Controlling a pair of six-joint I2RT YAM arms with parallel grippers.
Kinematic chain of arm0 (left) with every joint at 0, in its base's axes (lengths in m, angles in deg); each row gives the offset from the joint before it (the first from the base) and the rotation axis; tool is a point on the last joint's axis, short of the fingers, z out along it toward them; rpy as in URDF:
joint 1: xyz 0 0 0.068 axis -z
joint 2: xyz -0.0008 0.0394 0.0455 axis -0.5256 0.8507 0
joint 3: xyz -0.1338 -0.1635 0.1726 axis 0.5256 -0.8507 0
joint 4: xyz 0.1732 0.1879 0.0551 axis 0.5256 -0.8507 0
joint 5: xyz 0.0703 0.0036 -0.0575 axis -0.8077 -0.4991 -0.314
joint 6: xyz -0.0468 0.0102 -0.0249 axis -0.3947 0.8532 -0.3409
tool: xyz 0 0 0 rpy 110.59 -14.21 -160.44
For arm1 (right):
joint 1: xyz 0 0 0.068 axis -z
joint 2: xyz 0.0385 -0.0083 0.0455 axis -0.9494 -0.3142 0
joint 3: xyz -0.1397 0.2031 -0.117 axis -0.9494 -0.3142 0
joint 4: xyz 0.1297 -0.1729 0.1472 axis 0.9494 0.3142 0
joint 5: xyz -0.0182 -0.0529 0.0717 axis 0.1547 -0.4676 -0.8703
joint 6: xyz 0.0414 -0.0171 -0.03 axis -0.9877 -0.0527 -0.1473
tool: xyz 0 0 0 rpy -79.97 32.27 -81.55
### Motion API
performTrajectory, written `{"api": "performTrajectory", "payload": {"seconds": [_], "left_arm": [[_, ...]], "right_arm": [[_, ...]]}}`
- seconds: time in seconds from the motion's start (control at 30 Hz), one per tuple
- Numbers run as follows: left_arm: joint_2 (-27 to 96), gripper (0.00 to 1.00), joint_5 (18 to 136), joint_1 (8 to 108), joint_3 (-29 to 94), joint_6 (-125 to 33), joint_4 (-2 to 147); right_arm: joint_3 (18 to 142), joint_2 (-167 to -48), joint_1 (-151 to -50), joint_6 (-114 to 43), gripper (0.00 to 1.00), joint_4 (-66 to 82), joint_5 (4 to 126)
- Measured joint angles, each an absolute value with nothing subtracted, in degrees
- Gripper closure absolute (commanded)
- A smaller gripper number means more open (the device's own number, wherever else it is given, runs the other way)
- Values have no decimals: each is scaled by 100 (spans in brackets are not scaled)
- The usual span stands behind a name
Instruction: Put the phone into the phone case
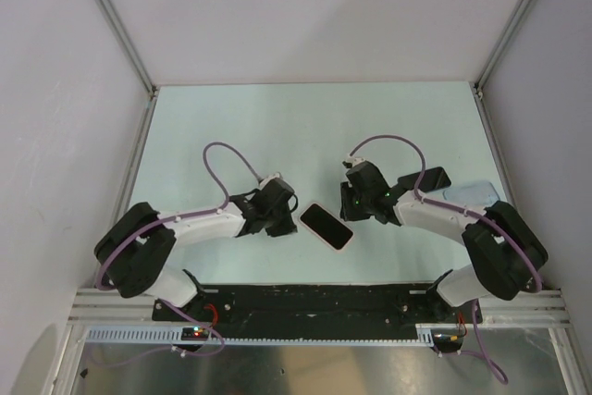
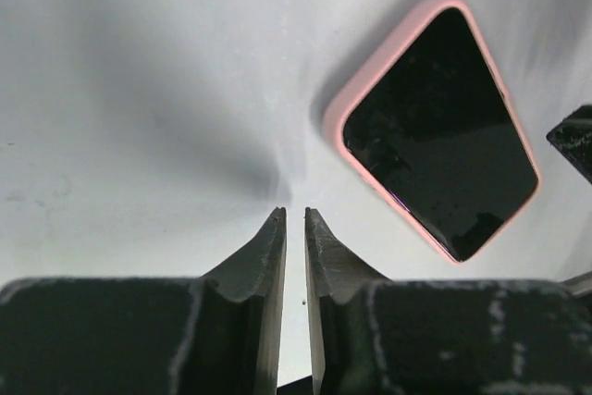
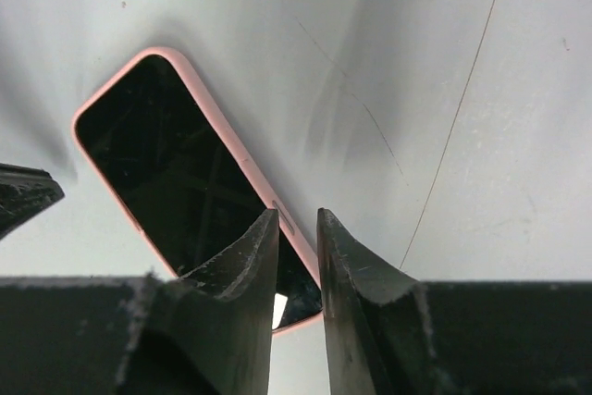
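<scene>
Pink case (image 2: 377, 64) is already wrapped around the phone (image 1: 326, 226), which lies flat with its black screen up on the pale table (image 1: 231, 127) between the two arms. Left gripper (image 2: 295, 215) sits near one end of it, not touching, its jaws a narrow slit apart with nothing in them. Right gripper (image 3: 298, 215) hangs over the case's long edge, jaws slightly parted and empty; can't tell if it touches.
</scene>
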State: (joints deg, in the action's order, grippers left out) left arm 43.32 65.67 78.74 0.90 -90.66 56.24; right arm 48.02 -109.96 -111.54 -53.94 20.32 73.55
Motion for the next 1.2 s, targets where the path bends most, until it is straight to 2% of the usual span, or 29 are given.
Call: {"api": "performTrajectory", "payload": {"seconds": [0.4, 0.6, 0.77, 1.03, 1.2], "left_arm": [[4794, 83, 6466, 7745, 376, -9317, 5626], [5178, 84, 6477, 7603, 859, -9206, 5615], [5532, 84, 6565, 7447, 1268, -9011, 5609], [5419, 80, 6615, 7334, 1209, -8814, 5642], [4927, 73, 6615, 7386, 743, -8729, 5620]], "right_arm": [[4778, -11313, -11360, -5597, 80, 2070, 7600], [4582, -11190, -11799, -5820, 80, 2059, 7714], [4492, -11096, -12038, -6047, 76, 2063, 7668], [4446, -10734, -11430, -6266, 72, 1871, 7722], [4459, -10852, -11161, -6349, 72, 1390, 7565]]}}
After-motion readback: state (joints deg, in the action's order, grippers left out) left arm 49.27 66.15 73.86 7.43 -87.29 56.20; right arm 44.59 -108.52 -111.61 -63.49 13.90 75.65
